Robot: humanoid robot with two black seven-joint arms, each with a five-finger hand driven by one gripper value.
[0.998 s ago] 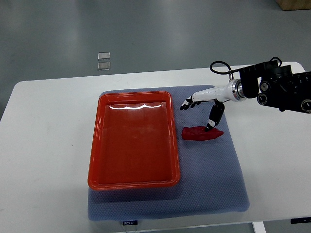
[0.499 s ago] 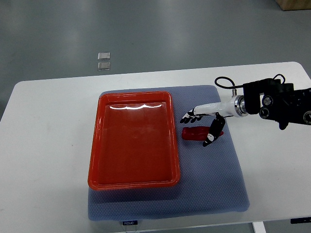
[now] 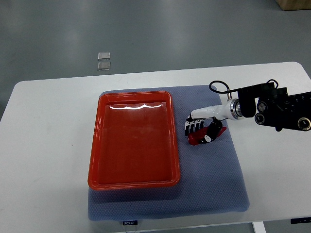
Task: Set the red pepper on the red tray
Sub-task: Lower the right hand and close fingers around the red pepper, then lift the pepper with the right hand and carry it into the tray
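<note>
The red pepper (image 3: 204, 135) lies on the blue-grey mat (image 3: 214, 179), just right of the red tray (image 3: 95, 160). My right hand (image 3: 200, 130) reaches in from the right and sits over the pepper, its fingers (image 3: 192, 127) curled down around it and the thumb over its near side. The pepper tilts slightly, its left end still near the mat. The tray holds nothing. My left arm does not show.
The mat lies on a white table (image 3: 48, 145). Two small clear squares (image 3: 103, 60) lie on the grey floor beyond the table's far edge. A black cable (image 3: 221, 87) loops above my right wrist.
My right hand dropped from above the pepper onto it and its fingers curled around it. The pepper has turned a little and shifted slightly.
</note>
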